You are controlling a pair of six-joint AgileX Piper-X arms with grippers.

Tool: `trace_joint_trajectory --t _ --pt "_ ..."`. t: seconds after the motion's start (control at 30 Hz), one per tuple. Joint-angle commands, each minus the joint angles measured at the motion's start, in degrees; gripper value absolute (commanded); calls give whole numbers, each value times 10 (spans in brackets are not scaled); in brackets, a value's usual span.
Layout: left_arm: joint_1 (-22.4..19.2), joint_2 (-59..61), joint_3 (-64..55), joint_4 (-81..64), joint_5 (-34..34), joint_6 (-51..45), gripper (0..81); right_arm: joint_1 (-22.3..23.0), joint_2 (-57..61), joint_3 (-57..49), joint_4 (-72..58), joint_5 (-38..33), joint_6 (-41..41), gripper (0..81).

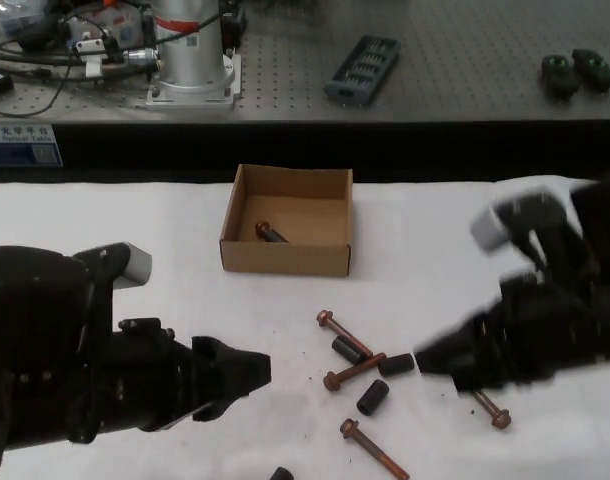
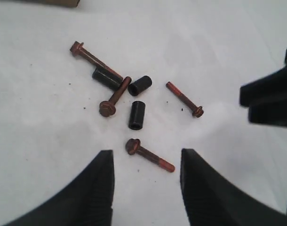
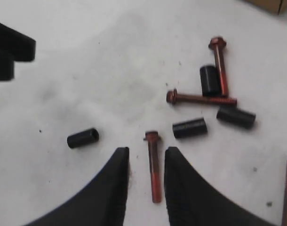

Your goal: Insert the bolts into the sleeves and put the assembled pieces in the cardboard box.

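Several rusty bolts and black sleeves lie loose on the white cloth in front of the cardboard box, which holds one assembled piece. My left gripper is open at the left of the pile, and a short bolt shows between its fingers. My right gripper is open at the right of the pile, with the same bolt showing in its gap. Both grippers hang well above the cloth. Three sleeves lie among the bolts.
One sleeve lies apart near the front edge. Another bolt rests under the right arm. Behind the cloth stand a metal column base, a black rack and cables.
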Motion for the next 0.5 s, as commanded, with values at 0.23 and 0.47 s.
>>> trace_joint_trajectory --t 0.23,0.47 --pt "-71 9 -6 -19 -50 -130 305 -4 -15 31 -15 31 39 211" --pt "-88 80 -6 -99 -16 -229 284 -4 -72 31 -15 115 17 211"
